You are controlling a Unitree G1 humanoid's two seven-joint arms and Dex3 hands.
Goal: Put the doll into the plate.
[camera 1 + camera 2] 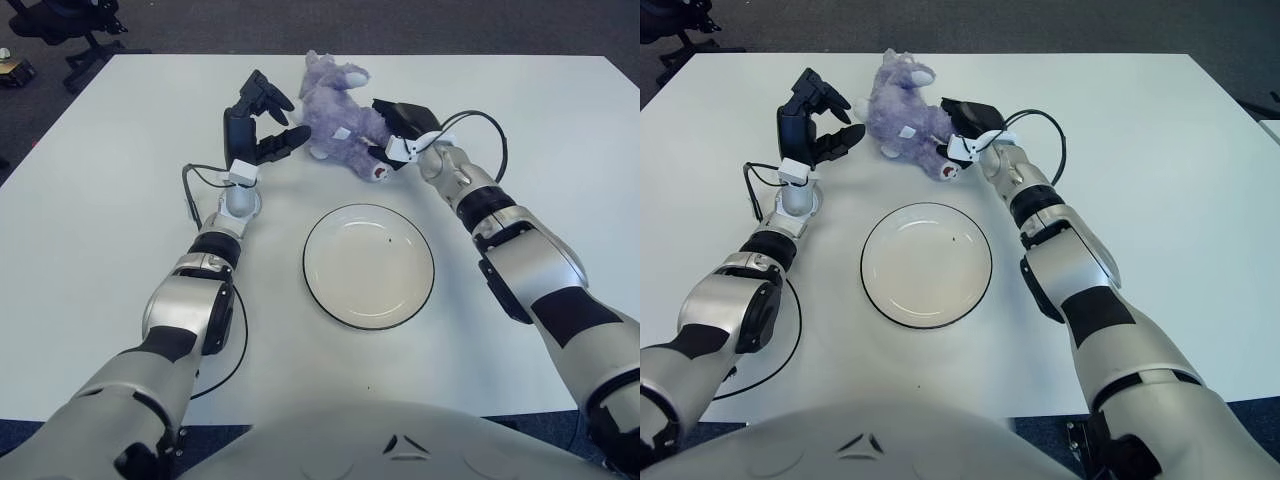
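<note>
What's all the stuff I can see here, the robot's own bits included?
doll: one, purple plush, far middle of the table, lying between the two hands.
plate: one, white with a dark rim, empty, nearer the robot than the doll.
table: one, white.
office chair: one, black, on the floor at far left.
left hand: one, black, fingers nearly closed, just left of the doll.
right hand: one, black, against the doll's right side.

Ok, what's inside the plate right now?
Nothing but a tiny dark speck; the plate is otherwise bare. The doll lies beyond it between the left hand and right hand.
</note>
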